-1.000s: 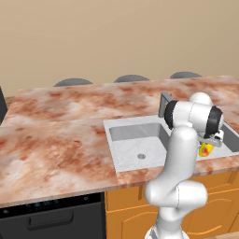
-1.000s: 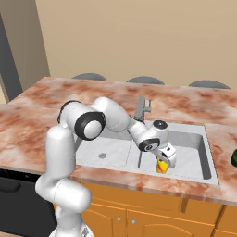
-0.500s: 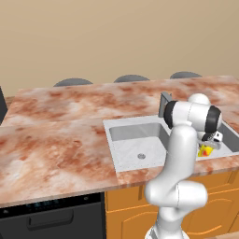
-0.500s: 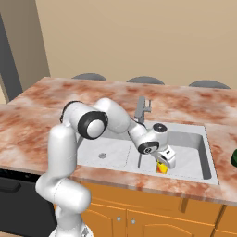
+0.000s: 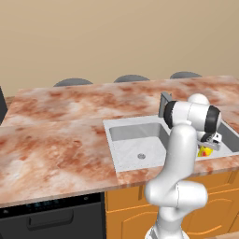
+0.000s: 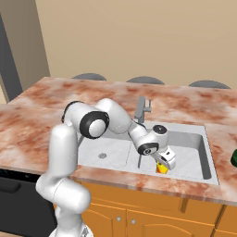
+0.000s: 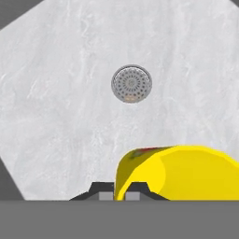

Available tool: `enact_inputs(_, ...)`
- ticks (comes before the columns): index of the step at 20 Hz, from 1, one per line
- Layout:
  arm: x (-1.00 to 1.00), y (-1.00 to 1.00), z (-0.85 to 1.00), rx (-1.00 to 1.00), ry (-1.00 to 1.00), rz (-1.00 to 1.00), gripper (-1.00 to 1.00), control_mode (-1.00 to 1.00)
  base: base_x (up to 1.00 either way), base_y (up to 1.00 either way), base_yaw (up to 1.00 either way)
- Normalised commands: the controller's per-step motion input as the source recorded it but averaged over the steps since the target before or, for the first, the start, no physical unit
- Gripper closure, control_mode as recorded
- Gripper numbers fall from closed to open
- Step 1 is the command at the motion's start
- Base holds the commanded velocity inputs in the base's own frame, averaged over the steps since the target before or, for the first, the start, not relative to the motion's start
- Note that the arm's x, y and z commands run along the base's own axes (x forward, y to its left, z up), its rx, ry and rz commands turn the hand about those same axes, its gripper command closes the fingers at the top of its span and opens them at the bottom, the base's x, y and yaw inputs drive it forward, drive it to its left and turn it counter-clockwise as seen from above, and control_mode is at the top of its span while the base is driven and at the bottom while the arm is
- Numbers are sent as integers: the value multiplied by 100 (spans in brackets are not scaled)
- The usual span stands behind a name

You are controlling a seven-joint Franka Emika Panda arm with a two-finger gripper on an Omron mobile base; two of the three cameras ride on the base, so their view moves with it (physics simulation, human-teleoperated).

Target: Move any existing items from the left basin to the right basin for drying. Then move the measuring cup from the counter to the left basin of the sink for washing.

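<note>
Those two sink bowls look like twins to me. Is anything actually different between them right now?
The left basin has nothing in it, its round drain plain on the floor; over the right basin hangs the gripper, shut on the yellow cup. The left basin lies on the near side of the faucet from the arm's base; the right basin lies past it. Both are light grey, rectangular, and have a round drain.
</note>
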Motion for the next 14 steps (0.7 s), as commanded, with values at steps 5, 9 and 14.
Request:
enact_inputs(5,6,5,-12,0,0,2,100,-100,0,0,0)
enact_inputs(9,7,7,-13,0,0,1,100,-100,0,0,0)
enact_inputs(14,1,1,-10,1,0,1,-100,-100,0,0,0)
